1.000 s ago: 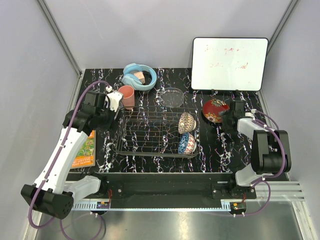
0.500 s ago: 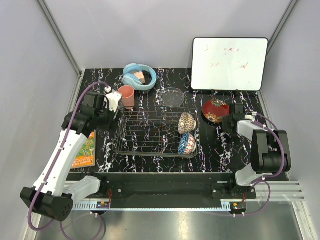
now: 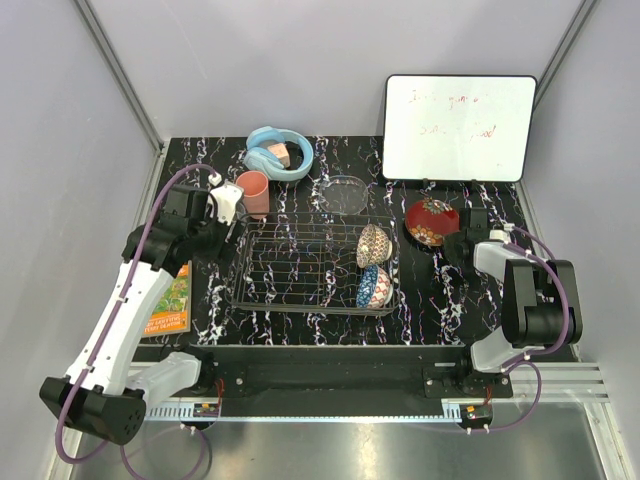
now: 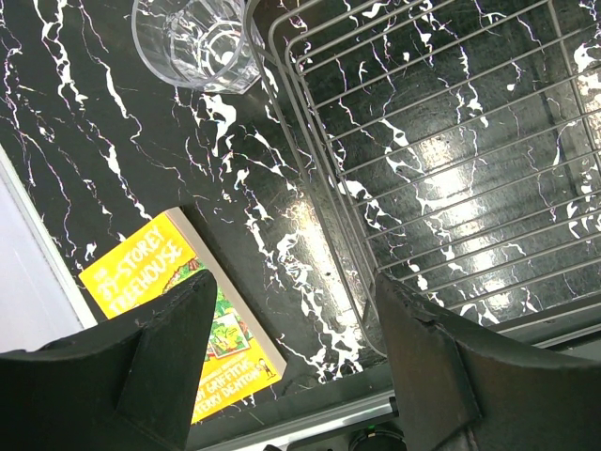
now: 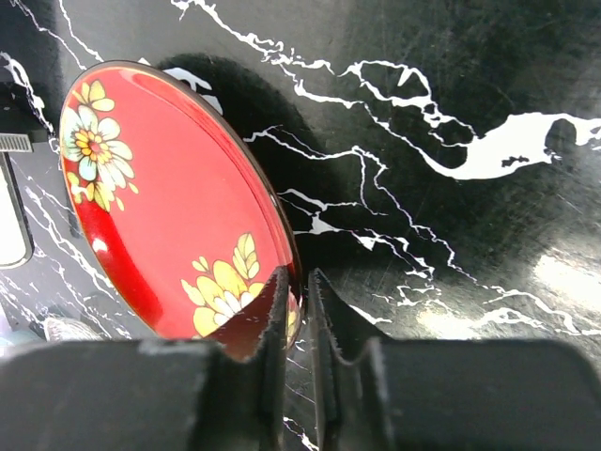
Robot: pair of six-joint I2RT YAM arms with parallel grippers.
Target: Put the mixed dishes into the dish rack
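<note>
My left hand (image 4: 293,291) hangs with fingers apart over the black bench (image 4: 141,178), between a yellow book (image 4: 178,319) and the left rim of the wire rack (image 3: 300,265). A glass tumbler (image 4: 197,42) stands just beyond. Right of the rack, my right hand (image 5: 299,282) is clamped on the rim of the tilted red dish (image 5: 169,197).

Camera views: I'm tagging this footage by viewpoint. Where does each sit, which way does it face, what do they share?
Top external: above, behind the bases, looking down on the table; both arms show.
Left wrist: on the left arm, facing down at the dish rack, glass tumbler and book; its fingers stand apart.
Right wrist: on the right arm, facing down at the red dish; its fingers pinch the rim.
Shared: top external and left wrist both show the book.
</note>
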